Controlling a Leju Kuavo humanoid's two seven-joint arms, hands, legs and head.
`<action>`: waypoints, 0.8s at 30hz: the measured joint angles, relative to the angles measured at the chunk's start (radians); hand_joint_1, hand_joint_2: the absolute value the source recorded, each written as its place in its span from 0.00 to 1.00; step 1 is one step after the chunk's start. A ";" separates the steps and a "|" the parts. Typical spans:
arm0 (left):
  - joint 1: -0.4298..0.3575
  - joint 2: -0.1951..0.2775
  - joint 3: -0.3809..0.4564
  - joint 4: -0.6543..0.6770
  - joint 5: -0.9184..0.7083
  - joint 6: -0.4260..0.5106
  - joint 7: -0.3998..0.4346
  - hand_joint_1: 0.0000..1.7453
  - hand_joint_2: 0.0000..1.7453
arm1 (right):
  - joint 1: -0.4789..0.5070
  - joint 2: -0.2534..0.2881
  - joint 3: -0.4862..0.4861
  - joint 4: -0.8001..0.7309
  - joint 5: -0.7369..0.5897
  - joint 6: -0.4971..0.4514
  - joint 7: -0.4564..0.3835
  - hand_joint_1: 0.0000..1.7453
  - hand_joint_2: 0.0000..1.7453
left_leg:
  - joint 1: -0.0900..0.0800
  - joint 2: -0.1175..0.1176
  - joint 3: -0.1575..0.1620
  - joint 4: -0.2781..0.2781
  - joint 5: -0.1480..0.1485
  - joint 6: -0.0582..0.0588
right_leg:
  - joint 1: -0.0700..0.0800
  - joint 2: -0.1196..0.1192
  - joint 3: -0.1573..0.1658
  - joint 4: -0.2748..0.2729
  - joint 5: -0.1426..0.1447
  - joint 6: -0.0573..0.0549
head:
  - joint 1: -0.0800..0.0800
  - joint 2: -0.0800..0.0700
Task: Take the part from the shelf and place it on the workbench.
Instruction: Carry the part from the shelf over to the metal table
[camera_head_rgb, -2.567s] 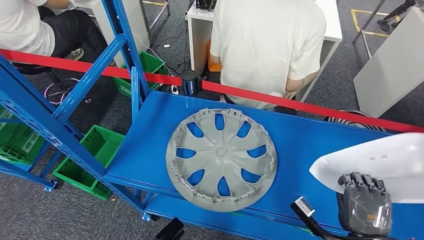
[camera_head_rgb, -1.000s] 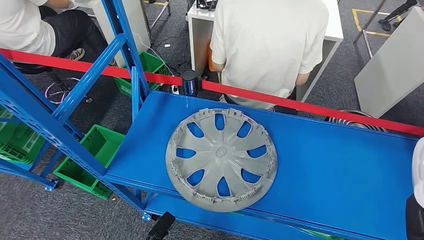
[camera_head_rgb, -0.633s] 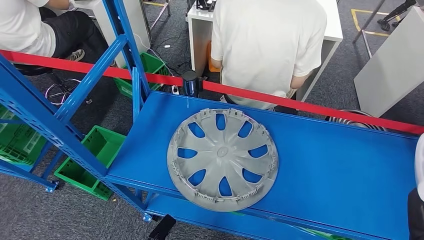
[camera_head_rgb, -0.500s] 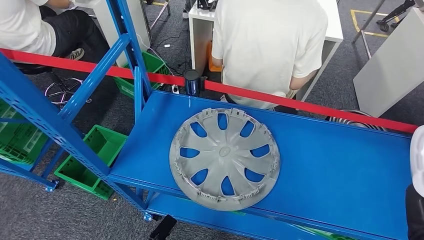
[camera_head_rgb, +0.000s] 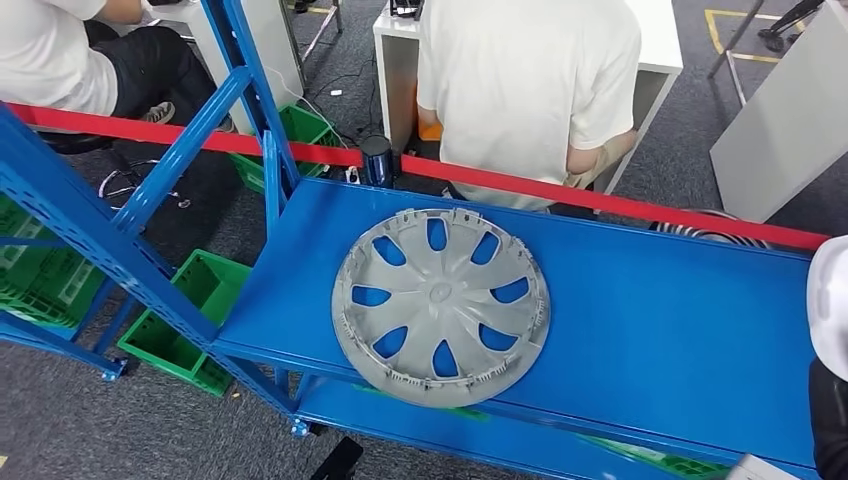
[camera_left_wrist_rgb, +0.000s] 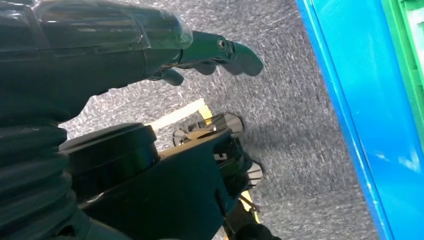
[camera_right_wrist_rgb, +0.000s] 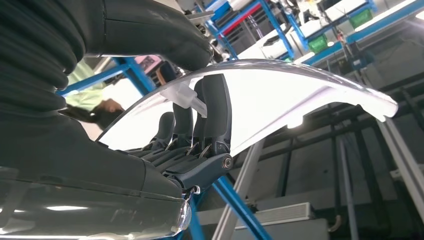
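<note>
Right hand (camera_right_wrist_rgb: 195, 145): in the right wrist view its dark fingers (camera_right_wrist_rgb: 215, 112) press one face of a white curved part (camera_right_wrist_rgb: 280, 95) and its thick thumb (camera_right_wrist_rgb: 150, 30) lies over the other face, so it grips the part

White part: held up in the air in the right wrist view, with blue racks and hall lights behind it; in the head view a white edge (camera_head_rgb: 826, 305) shows at the far right, over the end of the blue shelf (camera_head_rgb: 660, 330)

Left hand (camera_left_wrist_rgb: 165, 55): hangs over grey carpet (camera_left_wrist_rgb: 280, 85) just beside a blue shelf edge (camera_left_wrist_rgb: 370, 100); its fingers (camera_left_wrist_rgb: 235, 50) are partly curled with nothing in them, and I cannot tell for sure whether they are closed or apart

Hubcap (camera_head_rgb: 440, 305): grey, round, lying flat on the blue shelf with its near rim at the front edge, no hand touching it

Red rail (camera_head_rgb: 600, 203): runs along the back of the shelf

Black cylinder (camera_head_rgb: 377, 160): upright on the red rail behind the hubcap

Person in a pale shirt (camera_head_rgb: 525, 90): seated with back turned, right behind the rail at a white desk (camera_head_rgb: 660, 50)

Second person (camera_head_rgb: 60, 60): at the far left behind the rail

Green crates (camera_head_rgb: 190, 320): on the floor to the left, under the rack's blue posts (camera_head_rgb: 90, 235)
</note>
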 joint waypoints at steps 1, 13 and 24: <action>0.000 0.000 0.000 0.000 0.001 0.000 0.000 0.00 1.00 | -0.001 0.000 0.000 0.000 0.001 0.001 0.002 1.00 1.00 | 0.002 -0.003 -0.020 0.048 -0.037 -0.006 | -0.003 -0.003 -0.003 -0.008 0.004 -0.003 | -0.003 0.000; 0.002 0.002 0.001 0.000 0.006 0.000 0.006 0.00 1.00 | -0.003 -0.002 0.000 0.005 0.002 0.004 0.011 1.00 1.00 | 0.023 -0.007 0.041 -0.017 0.001 -0.003 | -0.006 -0.009 -0.092 0.044 0.058 0.042 | -0.013 0.000; 0.001 0.000 0.001 0.000 0.006 0.000 0.006 0.00 1.00 | -0.004 -0.006 0.000 0.009 0.002 0.005 0.011 1.00 1.00 | -0.011 -0.003 -0.091 -0.017 0.117 0.035 | 0.014 0.001 0.013 0.136 -0.080 0.006 | 0.002 0.000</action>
